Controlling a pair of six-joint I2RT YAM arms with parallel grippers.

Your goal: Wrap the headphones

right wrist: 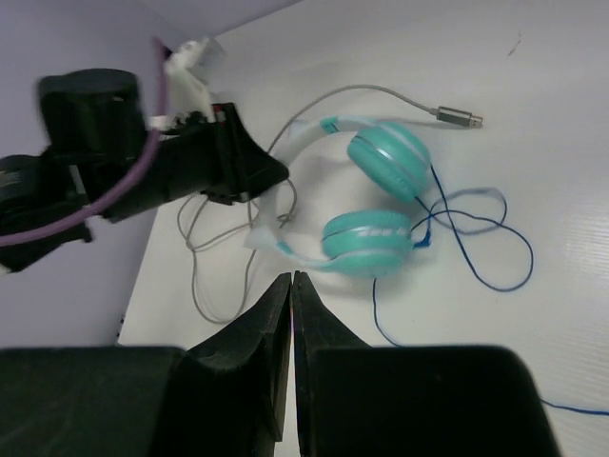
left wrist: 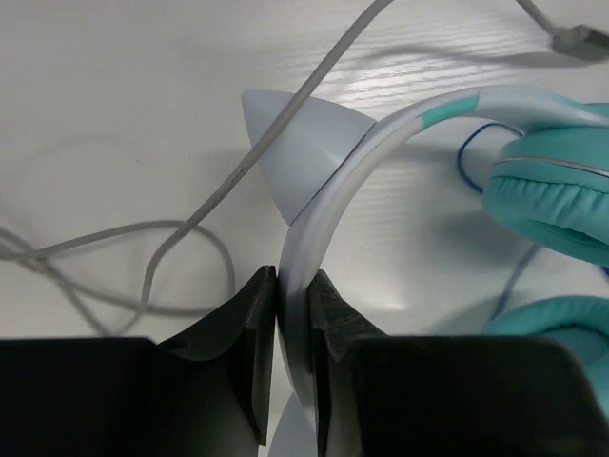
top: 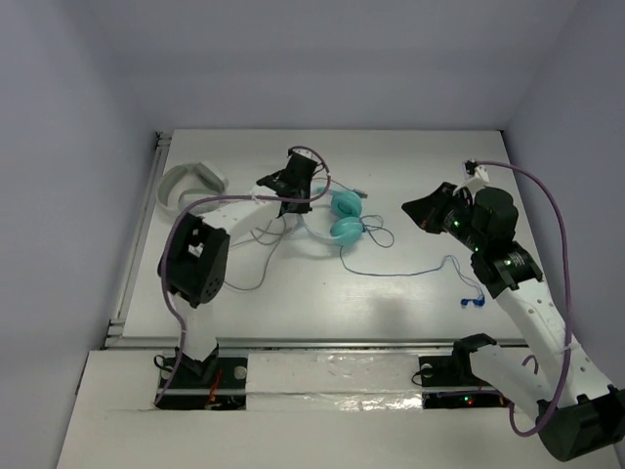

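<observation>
The headphones [top: 344,217] lie at the table's middle, two teal ear cups [right wrist: 385,162] side by side with the white headband [left wrist: 328,181] arching to the left. My left gripper [left wrist: 293,286] is shut on the headband, one black finger on each side of it; seen from above, this left gripper [top: 293,203] is at the band's left end. The thin blue cable [top: 410,272] trails right to a blue plug [top: 472,301]. My right gripper [right wrist: 291,281] hovers shut and empty to the right of the ear cups, shown in the top view as the right gripper [top: 410,206].
White-grey headphones [top: 190,186] rest at the far left. Their grey cable [top: 259,244] loops under my left arm and past the teal set, ending in a metal plug [right wrist: 457,117]. A pointed ear [left wrist: 300,143] sticks out from the held headband.
</observation>
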